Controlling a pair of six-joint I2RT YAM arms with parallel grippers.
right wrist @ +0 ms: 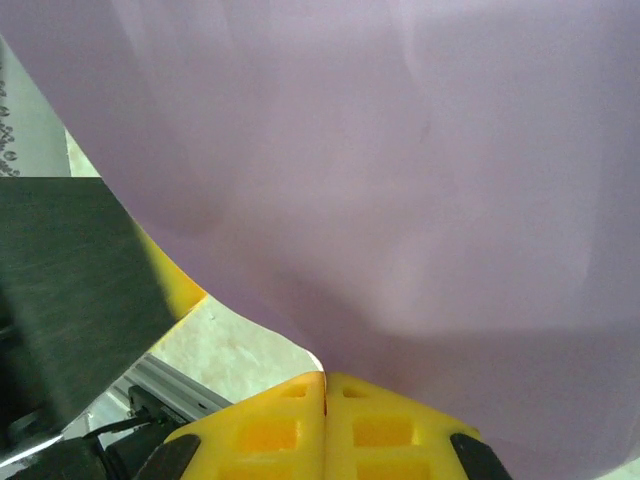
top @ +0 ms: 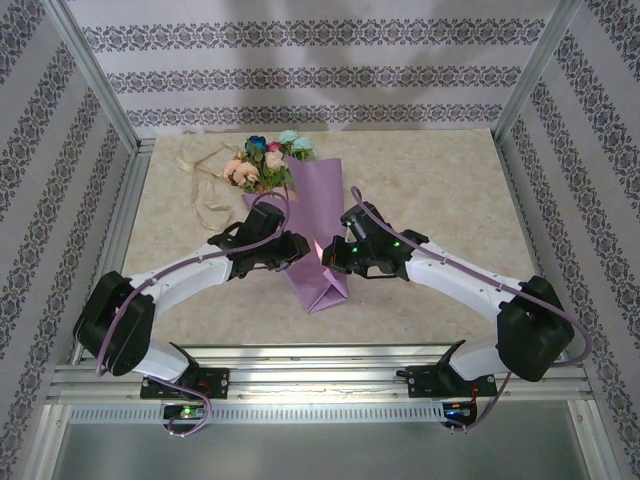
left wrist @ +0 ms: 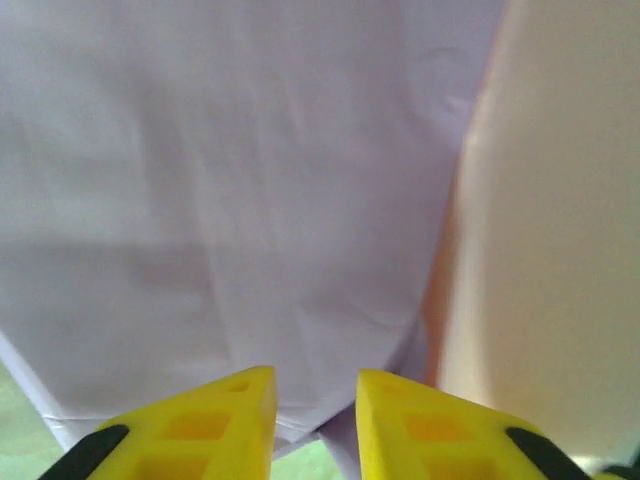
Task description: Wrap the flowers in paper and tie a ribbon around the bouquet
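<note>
The bouquet lies along the middle of the table. The flowers [top: 265,160], pink, peach, blue and teal, stick out of its far end. The lilac paper [top: 312,215] tapers toward me into a folded tip. My left gripper [top: 305,252] is at the cone's left side. In the left wrist view its jaws [left wrist: 315,378] stand apart, with the paper's [left wrist: 250,200] folded edge lying in the gap. My right gripper [top: 332,258] is at the cone's right side. Its yellow fingers [right wrist: 325,378] are pressed together on the paper's [right wrist: 420,180] edge. The cream ribbon [top: 205,185] lies in loose loops left of the flowers.
Beige marbled tabletop [top: 450,180] extends to the right of the bouquet. Aluminium frame posts [top: 95,75] and patterned walls enclose the table on three sides. A metal rail [top: 320,385] runs along the near edge by the arm bases. The left arm's dark body [right wrist: 60,290] is close beside my right gripper.
</note>
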